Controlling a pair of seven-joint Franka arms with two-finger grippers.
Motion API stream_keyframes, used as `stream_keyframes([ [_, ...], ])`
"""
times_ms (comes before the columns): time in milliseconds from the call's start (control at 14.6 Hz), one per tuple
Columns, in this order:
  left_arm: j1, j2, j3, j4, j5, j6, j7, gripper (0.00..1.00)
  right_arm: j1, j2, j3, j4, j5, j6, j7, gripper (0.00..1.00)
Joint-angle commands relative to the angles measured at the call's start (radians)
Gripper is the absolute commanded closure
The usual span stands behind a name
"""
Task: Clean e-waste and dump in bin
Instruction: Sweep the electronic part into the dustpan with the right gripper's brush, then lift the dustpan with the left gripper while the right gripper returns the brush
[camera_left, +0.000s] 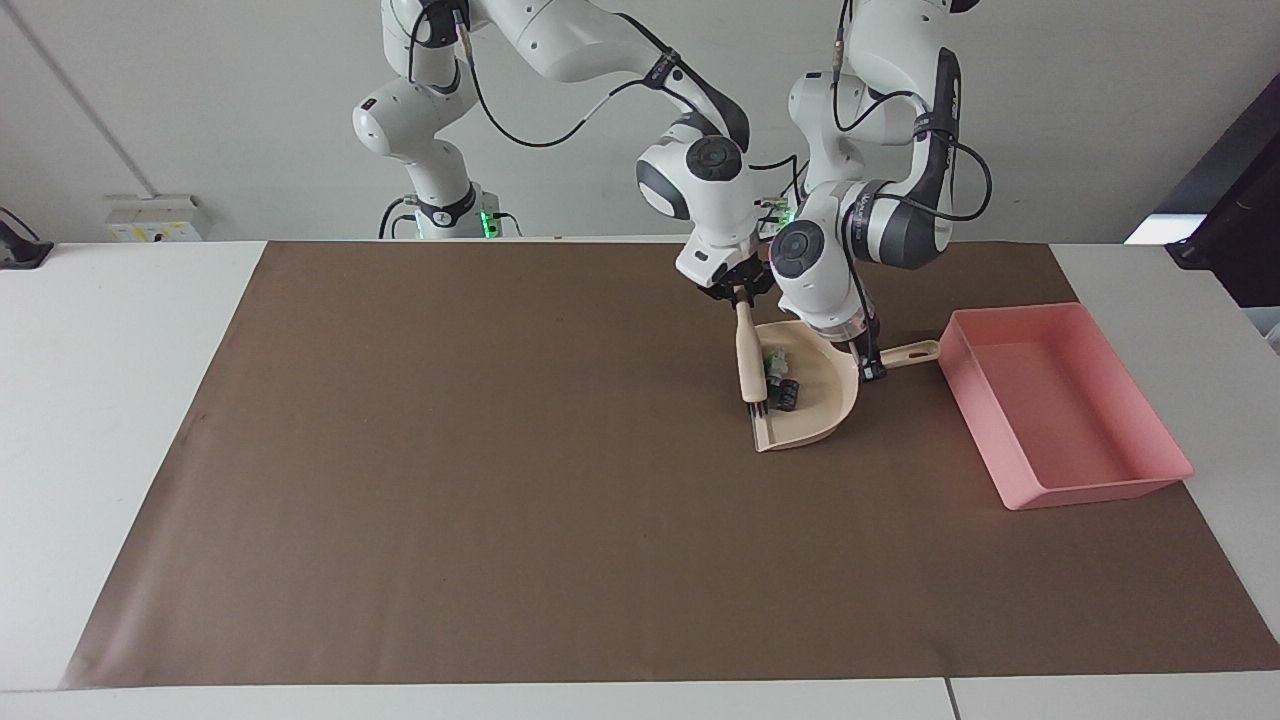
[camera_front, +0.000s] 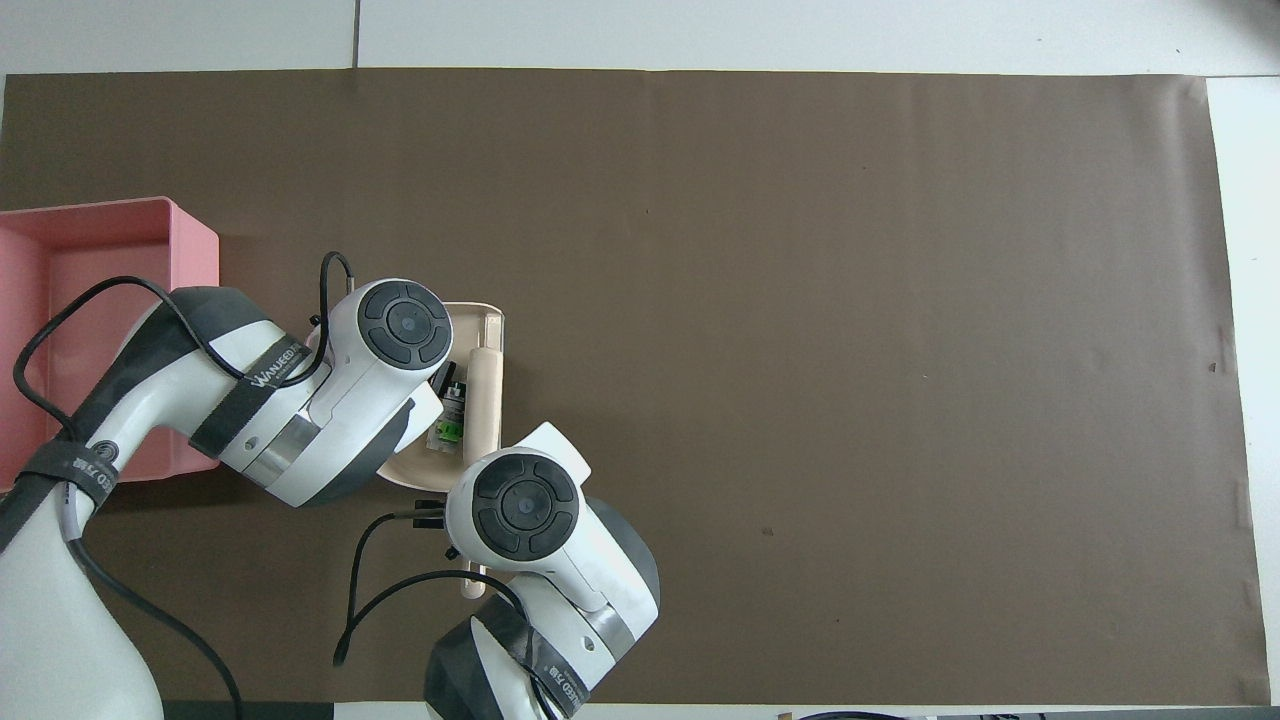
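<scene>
The e-waste lies in the beige dustpan (camera_left: 818, 420): a white and green piece (camera_left: 776, 360) and a dark cylinder (camera_left: 789, 394). My right gripper (camera_left: 740, 296) is shut on the wooden brush (camera_left: 747, 355), whose bristles (camera_left: 757, 408) rest at the pan's open edge. My left gripper (camera_left: 868, 366) is shut on the dustpan's handle (camera_left: 908, 352). The pink bin (camera_left: 1090, 492) stands beside the dustpan toward the left arm's end. In the overhead view the brush (camera_front: 483, 395), the e-waste (camera_front: 450, 420), the dustpan (camera_front: 482, 312) and the bin (camera_front: 195, 250) show; both grippers are hidden under their arms.
A brown mat (camera_left: 450, 480) covers most of the white table (camera_left: 110, 400). The two arms' wrists are close together over the dustpan.
</scene>
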Motion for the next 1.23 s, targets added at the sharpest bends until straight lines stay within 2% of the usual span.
stream_keyframes([
  [0,-0.015,-0.024,0.005,-0.031,0.014,0.013,-0.015,1.0,0.013,0.035,0.007,0.035,0.079,0.069,-0.034,1.0],
  [137,-0.009,-0.024,0.005,-0.032,0.013,0.036,-0.012,1.0,0.005,0.033,0.007,0.045,0.081,0.055,-0.031,1.0],
  [273,0.003,-0.024,0.005,-0.034,0.007,0.065,-0.003,1.0,-0.007,0.01,0.004,0.055,0.079,-0.027,-0.028,1.0],
  [546,0.037,-0.029,0.004,-0.056,-0.012,0.14,0.028,1.0,-0.067,-0.195,-0.002,0.015,0.075,-0.265,-0.011,1.0],
  [683,0.057,-0.048,0.005,-0.056,-0.061,0.155,0.107,1.0,-0.119,-0.296,-0.005,-0.017,0.049,-0.388,-0.003,1.0],
  [888,0.101,-0.081,0.005,-0.049,-0.173,0.162,0.224,1.0,-0.218,-0.407,-0.005,-0.033,-0.06,-0.555,-0.002,1.0],
  [1024,0.132,-0.114,0.007,-0.046,-0.226,0.184,0.278,1.0,-0.341,-0.483,-0.003,-0.04,-0.115,-0.653,-0.043,1.0],
  [1161,0.17,-0.131,0.01,-0.031,-0.257,0.18,0.324,1.0,-0.461,-0.522,-0.003,-0.04,-0.131,-0.75,-0.164,1.0],
])
